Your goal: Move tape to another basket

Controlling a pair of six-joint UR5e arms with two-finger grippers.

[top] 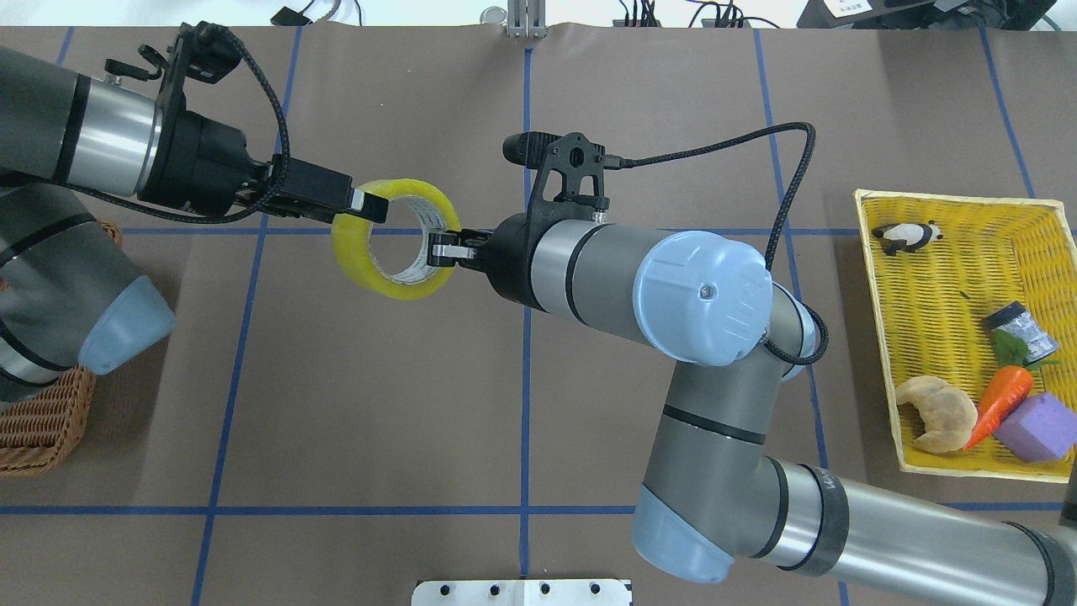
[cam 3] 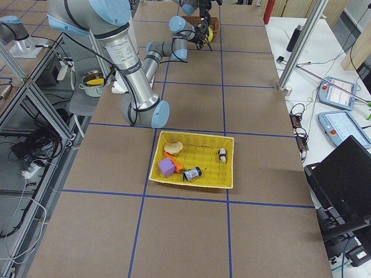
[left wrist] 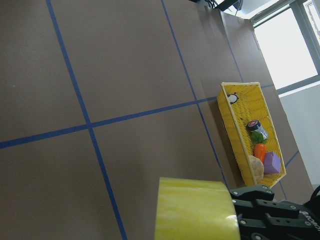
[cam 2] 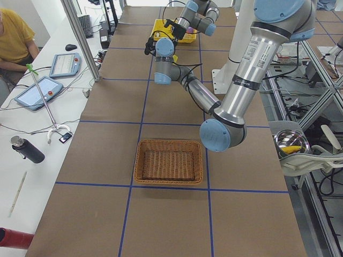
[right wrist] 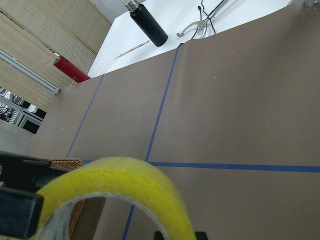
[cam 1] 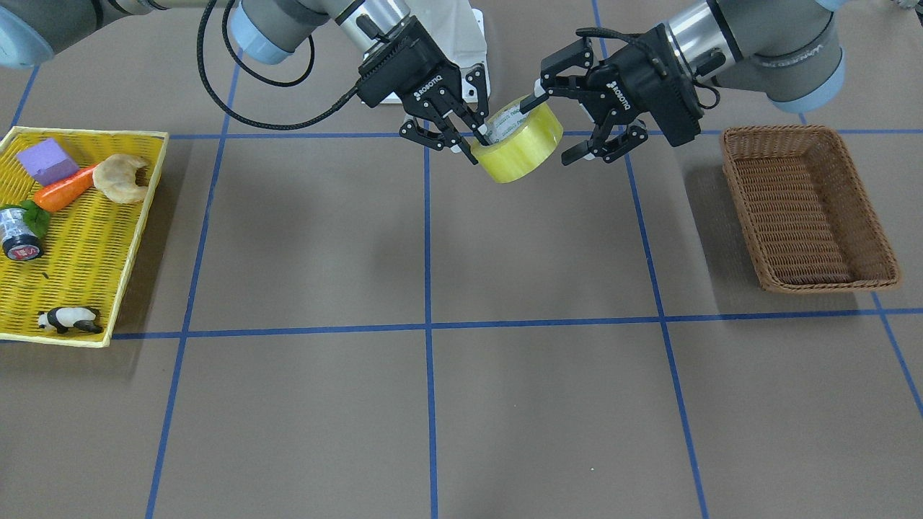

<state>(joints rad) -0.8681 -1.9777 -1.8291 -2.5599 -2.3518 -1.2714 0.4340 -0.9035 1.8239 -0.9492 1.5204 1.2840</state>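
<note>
The tape (cam 1: 523, 144), a wide yellow roll with a white printed core, hangs in the air over the table's middle, near the robot's base. My right gripper (cam 1: 474, 140) is shut on its wall, one finger inside the core and one outside; in the overhead view the right gripper (top: 442, 249) holds the tape (top: 362, 261) by its right side. My left gripper (cam 1: 555, 128) is open, its jaws spread around the roll's other edge, one fingertip (top: 366, 204) at the rim. The brown wicker basket (cam 1: 779, 131) stands empty under the left arm, partly hidden in the overhead view (top: 42, 429).
A flat yellow mesh tray (cam 1: 155, 166) on the robot's right holds a dark can (cam 1: 18, 234), a carrot (cam 1: 65, 191), a croissant (cam 1: 122, 179), a purple block (cam 1: 47, 160) and a panda figure (cam 1: 71, 319). Blue tape lines grid the brown table.
</note>
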